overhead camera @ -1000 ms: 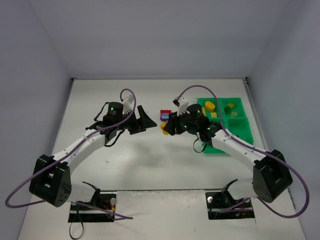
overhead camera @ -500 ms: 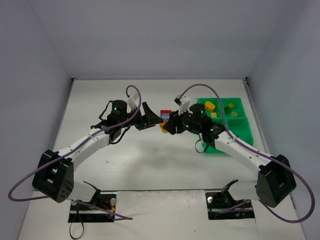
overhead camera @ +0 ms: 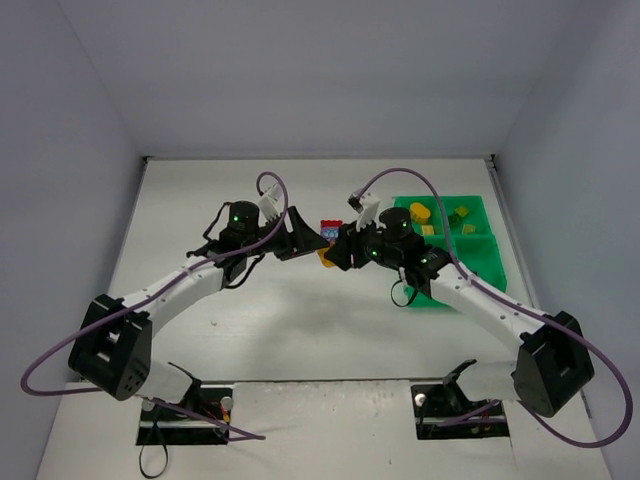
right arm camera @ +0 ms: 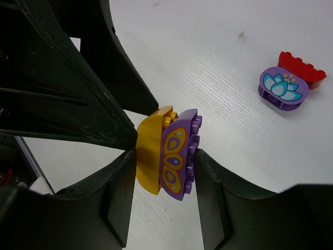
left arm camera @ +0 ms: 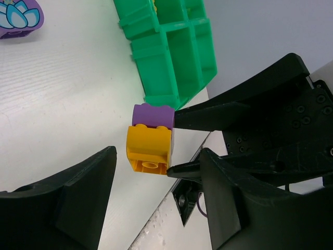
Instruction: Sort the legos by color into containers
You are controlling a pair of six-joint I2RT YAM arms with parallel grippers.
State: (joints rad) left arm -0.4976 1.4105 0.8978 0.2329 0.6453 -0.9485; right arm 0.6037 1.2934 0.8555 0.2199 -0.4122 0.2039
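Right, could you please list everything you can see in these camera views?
tray: one, green, four compartments, right of centre.
bricks in tray: a few, mostly yellow, far compartments.
joined bricks: two, yellow and purple, held by right gripper.
lotus brick: one, purple, on table.
red brick: one, red, beside lotus brick.
table: one, white.
left gripper: one, black, open, facing joined bricks.
right gripper: one, black, shut on joined bricks.
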